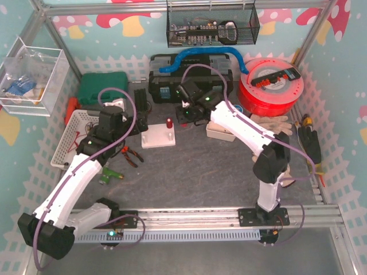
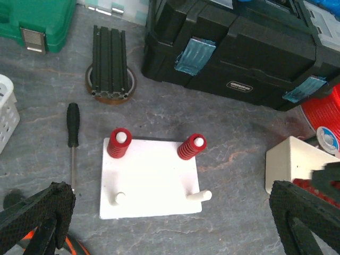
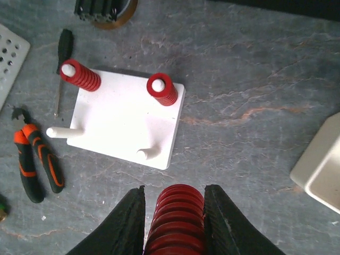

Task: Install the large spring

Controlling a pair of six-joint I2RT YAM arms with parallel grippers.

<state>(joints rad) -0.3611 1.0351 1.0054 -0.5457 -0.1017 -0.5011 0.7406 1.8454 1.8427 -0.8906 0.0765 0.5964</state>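
Jaws of the right gripper [image 3: 173, 191] clamped the large spring [image 3: 178, 223] between them, above the table [image 3: 255, 79] near the white peg plate [image 3: 122, 122]; left gripper [image 2: 170, 212] jaws stood wide apart, holding nothing.

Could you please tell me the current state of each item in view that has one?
right gripper, shut on the large spring.
large spring, held, not yet on a peg.
left gripper, open, empty.
white plate, flat on the table.
red springs, seated on the two far pegs.
near pegs, both bare.
black toolbox, closed.
green case, closed.
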